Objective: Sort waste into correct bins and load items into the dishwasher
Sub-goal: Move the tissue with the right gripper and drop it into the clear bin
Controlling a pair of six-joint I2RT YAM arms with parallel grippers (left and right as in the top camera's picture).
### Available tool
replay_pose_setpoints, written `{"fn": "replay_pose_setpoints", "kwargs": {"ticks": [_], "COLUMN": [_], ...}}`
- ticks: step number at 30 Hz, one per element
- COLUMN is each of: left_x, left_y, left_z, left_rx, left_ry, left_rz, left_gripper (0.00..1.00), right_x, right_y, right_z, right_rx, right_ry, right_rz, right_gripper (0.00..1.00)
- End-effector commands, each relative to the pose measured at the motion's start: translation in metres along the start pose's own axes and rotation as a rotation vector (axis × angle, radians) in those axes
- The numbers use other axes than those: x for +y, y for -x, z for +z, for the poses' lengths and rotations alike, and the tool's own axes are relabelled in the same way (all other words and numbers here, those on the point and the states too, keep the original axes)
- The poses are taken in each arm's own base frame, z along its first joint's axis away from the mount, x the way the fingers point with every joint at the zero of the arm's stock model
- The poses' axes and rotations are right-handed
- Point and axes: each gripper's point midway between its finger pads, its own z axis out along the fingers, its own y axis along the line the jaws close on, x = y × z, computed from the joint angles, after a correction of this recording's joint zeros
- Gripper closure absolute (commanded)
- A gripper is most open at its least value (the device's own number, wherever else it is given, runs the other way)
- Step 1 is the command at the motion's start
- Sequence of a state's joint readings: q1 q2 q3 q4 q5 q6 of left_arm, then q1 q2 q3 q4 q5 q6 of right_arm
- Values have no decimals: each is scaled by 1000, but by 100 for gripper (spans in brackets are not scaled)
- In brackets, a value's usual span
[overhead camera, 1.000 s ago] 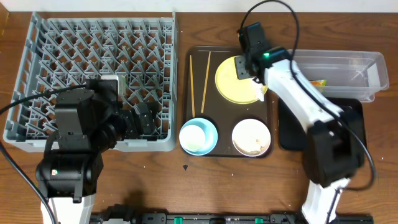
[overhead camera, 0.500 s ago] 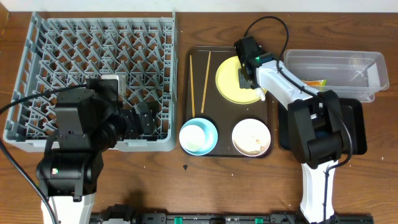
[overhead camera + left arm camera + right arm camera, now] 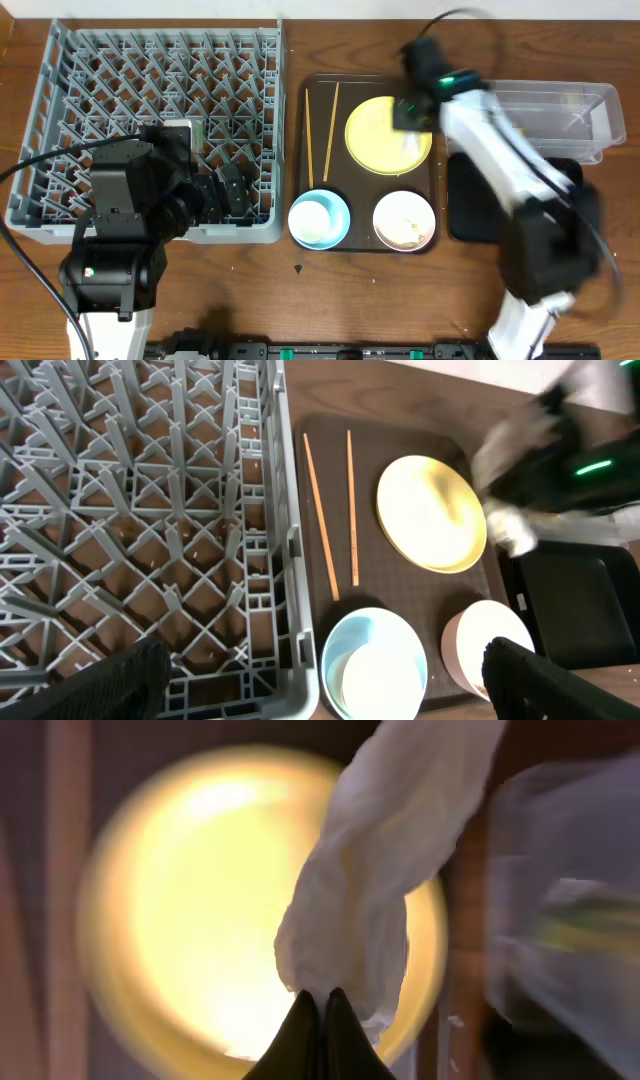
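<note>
From above, the right arm is a blur now, swung toward 3 o'clock compared with half a second back. The right gripper [image 3: 409,112] hangs over the 2 o'clock edge of the yellow plate [image 3: 372,135] on the brown tray [image 3: 322,88]. The white napkin [image 3: 413,149] is a pale smear at the plate's 4 o'clock rim. The chopsticks [image 3: 310,130], blue bowl [image 3: 340,214] and white bowl [image 3: 404,220] haven't budged, and the left gripper [image 3: 232,195] sits where it was, over the 5 o'clock corner of the dish rack [image 3: 60,120]. The clear tub [image 3: 560,100] lies at the plate's 3 o'clock. In the left wrist view, its fingers [image 3: 120,680] are spread wide, holding nothing. In the right wrist view, the jaws are pinched tight on the napkin's lower end. The cloth trails toward 1 o'clock across the plate's rim; whether it is off the plate I can't tell.
</note>
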State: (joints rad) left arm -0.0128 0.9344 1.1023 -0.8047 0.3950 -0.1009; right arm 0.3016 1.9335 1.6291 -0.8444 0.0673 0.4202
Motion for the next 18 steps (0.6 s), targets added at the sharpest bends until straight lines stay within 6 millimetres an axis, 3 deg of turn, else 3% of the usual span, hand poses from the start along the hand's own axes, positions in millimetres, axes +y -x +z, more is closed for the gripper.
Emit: {"fn": "replay_pose_setpoints", "kwargs": {"ticks": [1,3,6,13,17,18], "left_x": [-4,-4,-3,-3,-3,-3], "left_y": [7,7,7,7,6,7], "left_z": [-5,-5,-4,-3,-3,-3], "left_rx": [-19,-19,-15,-13,-13,-13], "left_ry": [-15,-15,-14,-14,-14,-14], "left_rz": [5,5,3,3,3,3], "left_gripper": [0,0,0,0,0,0], "right_x": [-35,-64,-109,-167,-184,-182], "right_y": [42,48,46,26,28,28], "right_z": [-77,-94,-101,-55,-28,-24], "right_rx": [-170,-211,-228,-126,-97,-75], "right_ry": [38,-10,-111,-241,-249,-209], "right_rz": [307,428,580,741,778,779], "right_gripper": [99,99,99,99,78,65]}}
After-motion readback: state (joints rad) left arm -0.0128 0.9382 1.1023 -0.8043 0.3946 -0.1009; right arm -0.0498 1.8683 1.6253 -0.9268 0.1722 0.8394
